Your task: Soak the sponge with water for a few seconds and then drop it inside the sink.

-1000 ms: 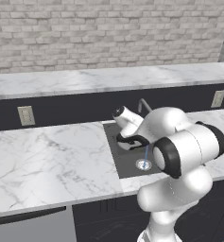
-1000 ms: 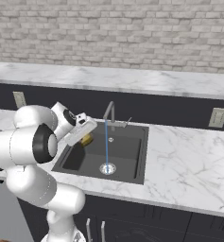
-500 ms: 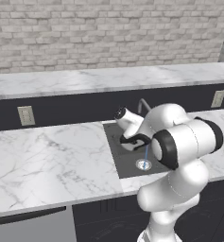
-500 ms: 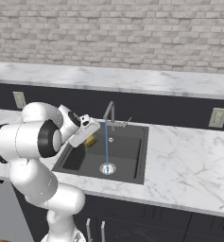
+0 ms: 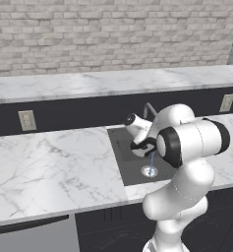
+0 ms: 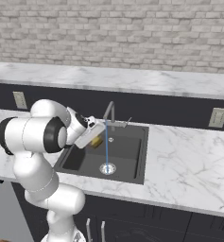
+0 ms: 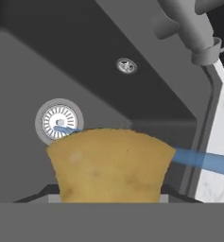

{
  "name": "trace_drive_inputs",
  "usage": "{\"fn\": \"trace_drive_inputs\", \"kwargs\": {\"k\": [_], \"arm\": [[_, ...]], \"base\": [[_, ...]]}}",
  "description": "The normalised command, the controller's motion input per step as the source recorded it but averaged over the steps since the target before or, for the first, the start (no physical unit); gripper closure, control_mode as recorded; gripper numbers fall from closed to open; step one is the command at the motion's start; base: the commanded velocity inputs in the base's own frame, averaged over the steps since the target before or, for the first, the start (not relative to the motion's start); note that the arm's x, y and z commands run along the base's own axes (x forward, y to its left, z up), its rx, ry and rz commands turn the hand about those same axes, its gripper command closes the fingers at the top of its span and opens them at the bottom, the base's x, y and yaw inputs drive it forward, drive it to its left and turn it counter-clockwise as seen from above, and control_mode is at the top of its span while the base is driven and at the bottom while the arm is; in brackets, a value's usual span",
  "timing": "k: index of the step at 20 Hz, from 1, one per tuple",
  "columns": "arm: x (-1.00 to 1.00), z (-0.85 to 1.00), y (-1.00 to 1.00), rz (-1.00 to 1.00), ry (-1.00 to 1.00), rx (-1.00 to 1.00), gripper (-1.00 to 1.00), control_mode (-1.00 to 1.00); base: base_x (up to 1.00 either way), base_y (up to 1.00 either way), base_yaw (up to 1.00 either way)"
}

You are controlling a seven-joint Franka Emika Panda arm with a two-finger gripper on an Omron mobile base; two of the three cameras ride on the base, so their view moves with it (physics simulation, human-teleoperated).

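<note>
Nearest the hand camera, the sponge (image 7: 111, 165) sits right in front of the lens between the fingers, so the tool (image 6: 95, 140) is clenched on it, though the fingertips themselves are hidden behind the block. It is a mustard-yellow block with a faintly mottled, porous face, its top edge gently curved and its sides tapering downward; no darker side can be made out from here. In the right base view the sponge shows as a small yellow patch (image 6: 97, 141) at the end of the white hand, over the sink (image 6: 80, 159) and just beside the water.

Taking the sink as the landmark: the sponge hangs above its basin, toward the back wall, not resting on the floor. The water (image 6: 106, 147) falls as a thin blue line from the faucet (image 6: 110, 111) at the sink's rear rim to the drain (image 6: 107, 168) in the basin floor. In the hand view the stream (image 7: 201, 159) passes behind the sponge and reappears at the drain (image 7: 59, 121); whether it touches the sponge or just misses it I cannot tell.

So the pick-up looks done and the tap is running. The soak is at hand or barely begun; what is left is holding the sponge in the stream, then letting go over the basin.

Farther off, the marble countertop (image 6: 189, 165) surrounds the sink, with a brick wall (image 6: 132, 38) behind.
</note>
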Motion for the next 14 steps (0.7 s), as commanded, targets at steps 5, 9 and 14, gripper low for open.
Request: {"fn": "trace_drive_inputs", "kwargs": {"k": [5, 9, 14], "arm": [[0.00, 0.00, 0.00, 0.02, -0.09, -0.10, 1.00, -1.00], [0.00, 0.00, 0.00, 0.03, -0.11, -0.13, 1.00, -1.00], [0.03, -0.08, 0.00, 0.03, -0.08, -0.09, 1.00, -1.00]], "base": [[0.00, 0.00, 0.00], [0.00, 0.00, 0.00], [0.00, 0.00, 0.00]]}}
